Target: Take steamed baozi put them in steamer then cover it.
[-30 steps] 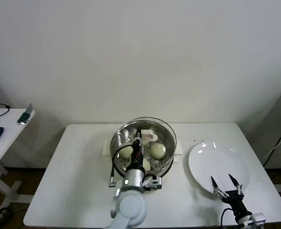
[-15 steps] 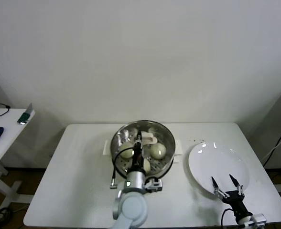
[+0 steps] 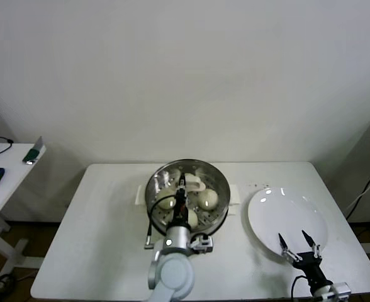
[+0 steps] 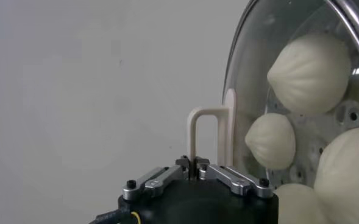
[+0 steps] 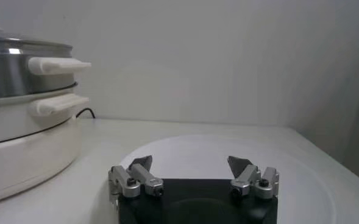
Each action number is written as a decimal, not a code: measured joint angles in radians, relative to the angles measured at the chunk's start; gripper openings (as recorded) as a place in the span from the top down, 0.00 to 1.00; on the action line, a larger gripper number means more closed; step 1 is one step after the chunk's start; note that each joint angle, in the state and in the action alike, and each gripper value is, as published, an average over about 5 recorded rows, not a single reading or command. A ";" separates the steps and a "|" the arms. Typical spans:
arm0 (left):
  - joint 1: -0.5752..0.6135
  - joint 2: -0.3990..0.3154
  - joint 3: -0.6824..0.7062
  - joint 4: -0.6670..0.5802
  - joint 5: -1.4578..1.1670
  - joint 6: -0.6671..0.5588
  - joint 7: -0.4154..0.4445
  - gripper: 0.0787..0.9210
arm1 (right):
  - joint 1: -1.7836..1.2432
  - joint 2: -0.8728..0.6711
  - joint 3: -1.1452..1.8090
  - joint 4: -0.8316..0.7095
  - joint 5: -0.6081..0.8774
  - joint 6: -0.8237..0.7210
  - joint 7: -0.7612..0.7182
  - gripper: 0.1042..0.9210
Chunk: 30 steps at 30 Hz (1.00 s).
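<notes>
- Cover (image 3: 188, 182) sat on the steamer (image 3: 155, 200) near the middle of the worktop (image 3: 97, 233), its glass over the baozi (image 3: 208, 199), which lay inside on the perforated floor; the head view showed about three clearly, the fourth hidden by the arm.
- Left gripper (image 4: 195, 172) was clenched on the cover's handle (image 4: 206, 131), pinching the thin cream loop between its closed jaws, as the left wrist view showed.
- Whether the metal rim was fully seated all round could not be told; the head view suggested it was level and centred on the basket.
- Judgement: the step in hand was settling the cover, and the task looked nearly done.
- To do it well, the cover's rim should be concentric with the basket before letting go, so it drops into its seat rather than perching on one edge.
- The gripper should release gently and widen only enough to clear the loop, then back straight out level, since lifting could catch the handle and raise the cover.
- Risk: the glass could slide on the polished steel if nudged.
- Right gripper (image 3: 296, 244) hovered over the near edge of the plate (image 3: 285, 207), well apart from the steamer, jaws spread wide and holding nothing; it needed no part in this step.
</notes>
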 measured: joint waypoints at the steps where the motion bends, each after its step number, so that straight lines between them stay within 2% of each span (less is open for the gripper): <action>1: 0.001 0.001 0.001 -0.002 -0.001 0.000 0.002 0.90 | 0.000 0.000 0.000 0.000 0.000 0.000 0.000 0.12; 12: 0.005 0.024 0.023 -0.051 -0.045 0.005 0.033 0.55 | -0.003 -0.001 0.001 0.003 -0.003 -0.007 0.000 0.12; 23: 0.061 0.093 0.023 -0.195 -0.175 -0.017 0.035 0.18 | 0.002 -0.005 -0.012 0.004 0.003 -0.014 0.019 0.12; 26: 0.095 0.122 0.008 -0.240 -0.246 -0.040 0.015 0.13 | 0.007 -0.001 -0.016 0.008 0.007 -0.010 0.033 0.12; 30: 0.145 0.153 -0.038 -0.287 -0.406 -0.093 -0.041 0.12 | 0.008 0.000 -0.018 0.018 0.015 -0.001 0.046 0.12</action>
